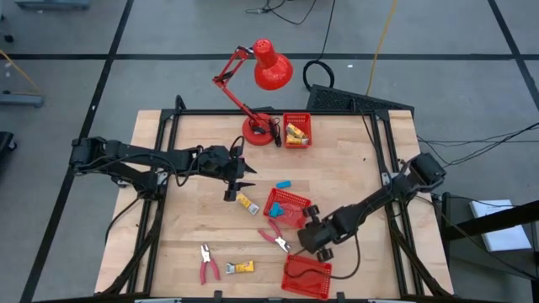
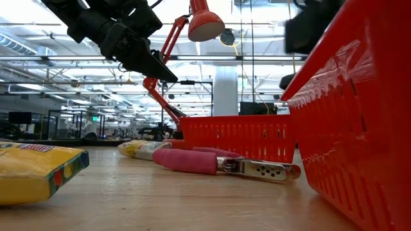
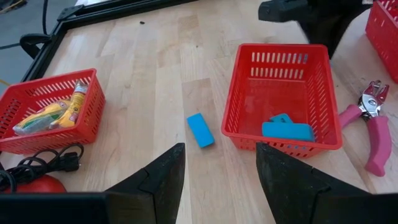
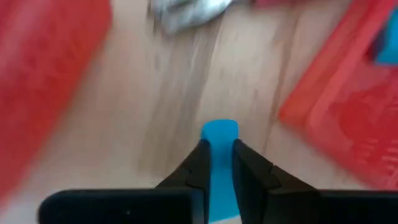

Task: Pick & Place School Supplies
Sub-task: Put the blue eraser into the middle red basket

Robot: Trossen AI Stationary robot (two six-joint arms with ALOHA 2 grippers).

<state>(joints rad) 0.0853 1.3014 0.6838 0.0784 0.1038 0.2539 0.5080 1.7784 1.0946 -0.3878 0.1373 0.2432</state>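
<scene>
Right wrist view: right pincer clamps blue eraser between 2 baskets.

Table: pale wood, matt, visible grain. Baskets: red perforated plastic, slightly glossy. Pliers, lower centre of the low view: smooth pink grips, bright metal head. Lamp, upper centre of the high view: glossy red shade. Eraser: matt light-blue block. Left tool: matt dark fingers.
</scene>
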